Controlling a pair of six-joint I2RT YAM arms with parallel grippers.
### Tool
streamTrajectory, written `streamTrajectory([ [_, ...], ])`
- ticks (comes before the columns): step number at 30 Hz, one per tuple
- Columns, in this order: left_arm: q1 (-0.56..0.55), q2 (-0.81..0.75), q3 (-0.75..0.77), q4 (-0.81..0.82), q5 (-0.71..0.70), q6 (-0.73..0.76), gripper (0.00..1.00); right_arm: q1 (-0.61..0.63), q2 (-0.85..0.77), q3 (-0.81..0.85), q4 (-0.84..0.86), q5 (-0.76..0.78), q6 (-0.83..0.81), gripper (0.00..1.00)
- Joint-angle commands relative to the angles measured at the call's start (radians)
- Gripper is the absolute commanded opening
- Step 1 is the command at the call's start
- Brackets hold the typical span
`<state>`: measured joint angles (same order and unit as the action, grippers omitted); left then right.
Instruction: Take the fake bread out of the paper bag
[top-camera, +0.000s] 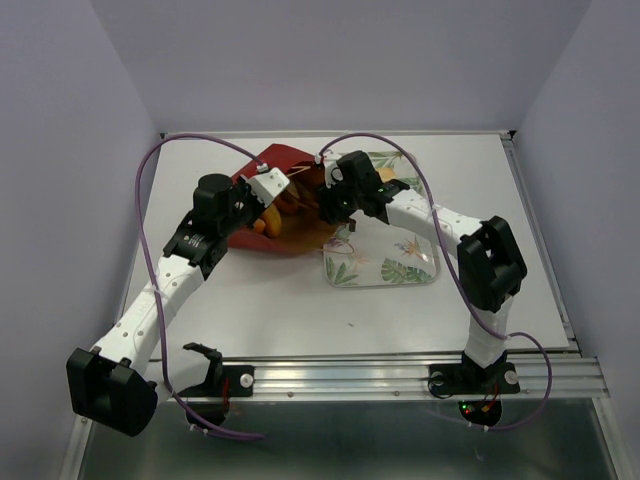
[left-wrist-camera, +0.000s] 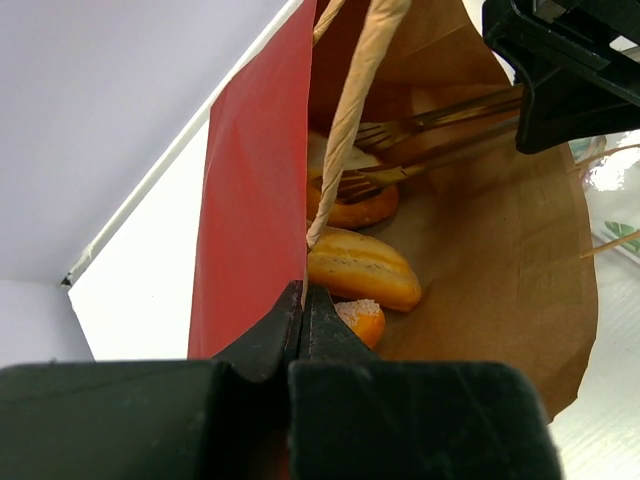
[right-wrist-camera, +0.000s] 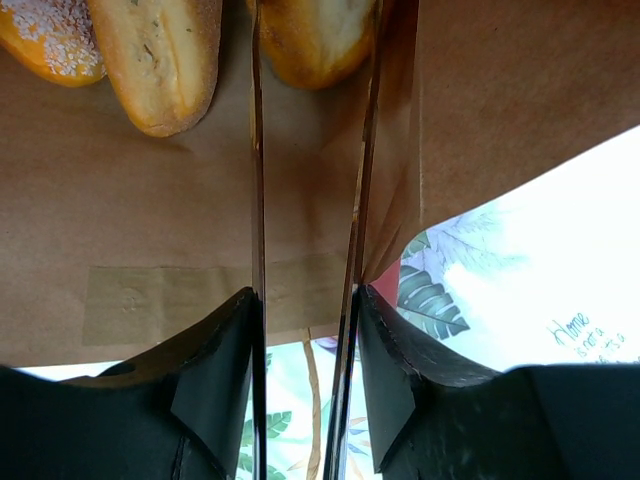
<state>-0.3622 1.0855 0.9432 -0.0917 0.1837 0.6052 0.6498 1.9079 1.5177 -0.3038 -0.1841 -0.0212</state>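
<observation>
The paper bag (left-wrist-camera: 250, 200) lies on its side on the surface (top-camera: 260, 300), its mouth edge overlapping the leaf tray (top-camera: 400, 270). The left hand (left-wrist-camera: 303, 300) is pinched tight on the red rim. The fake bread (left-wrist-camera: 362, 268) sits deep inside. The right hand (right-wrist-camera: 310, 40), holding long metal tongs, straddles one piece with them; whether they grip it I cannot tell.

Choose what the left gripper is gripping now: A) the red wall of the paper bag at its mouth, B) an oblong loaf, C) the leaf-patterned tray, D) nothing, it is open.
A: the left wrist view shows the left gripper closed on the red wall of the paper bag, with the fake bread lying loose inside.
</observation>
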Motion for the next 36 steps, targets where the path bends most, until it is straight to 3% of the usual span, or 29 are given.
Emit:
streamTrajectory([
  [1,-0.001,-0.012,0.035,0.109,0.033,0.008,0.00,0.022,-0.049,0.048,0.063,-0.054,0.018,0.24],
  [16,-0.001,-0.006,0.025,0.107,0.013,0.008,0.00,0.022,-0.086,0.088,0.055,-0.043,0.101,0.09],
  [33,-0.001,0.024,0.031,0.119,-0.061,0.010,0.00,0.022,-0.219,0.018,0.009,-0.038,0.079,0.09],
  [36,-0.001,0.025,0.031,0.119,-0.050,0.010,0.00,0.022,-0.201,0.007,-0.009,-0.025,0.084,0.17],
])
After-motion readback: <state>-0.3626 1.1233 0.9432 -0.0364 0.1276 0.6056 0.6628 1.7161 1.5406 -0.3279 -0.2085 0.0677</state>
